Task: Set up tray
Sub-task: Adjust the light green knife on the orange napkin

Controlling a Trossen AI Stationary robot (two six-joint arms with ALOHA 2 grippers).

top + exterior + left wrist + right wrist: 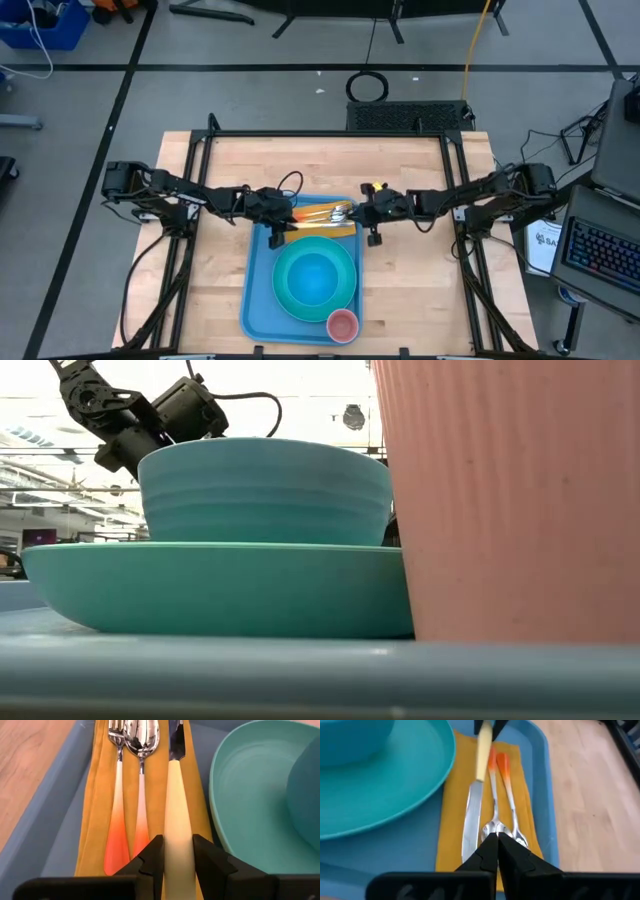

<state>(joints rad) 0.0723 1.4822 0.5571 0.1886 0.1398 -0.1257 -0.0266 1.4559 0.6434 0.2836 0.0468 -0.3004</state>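
The light-blue tray (257,290) lies mid-table. On it a turquoise plate (287,290) carries a bowl (314,277), and a pink cup (342,325) stands at its near right corner. An orange-yellow napkin (97,805) lies along the tray's far end. On the napkin are a fork (118,795), a spoon (142,780) and a cream-handled knife (176,805). My left gripper (177,856) is shut on the knife. My right gripper (497,842) is shut, with its tips over the spoon's bowl (491,828). My left gripper pinches the knife's cream handle (178,837) near its free end between the two fingers (154,854). It comes from the table's left, slanting down, with the fingers along the knife. The blade (471,820) lies on the napkin. My right gripper's shut tips stand at the spoon's bowl; I cannot tell whether they touch it.
The tray's raised rim (47,795) runs beside the napkin, with bare wooden table (420,290) around the tray. In the low view the cup (510,500), the bowl (265,490) and the plate (215,590) hide the napkin and my left gripper's fingers.
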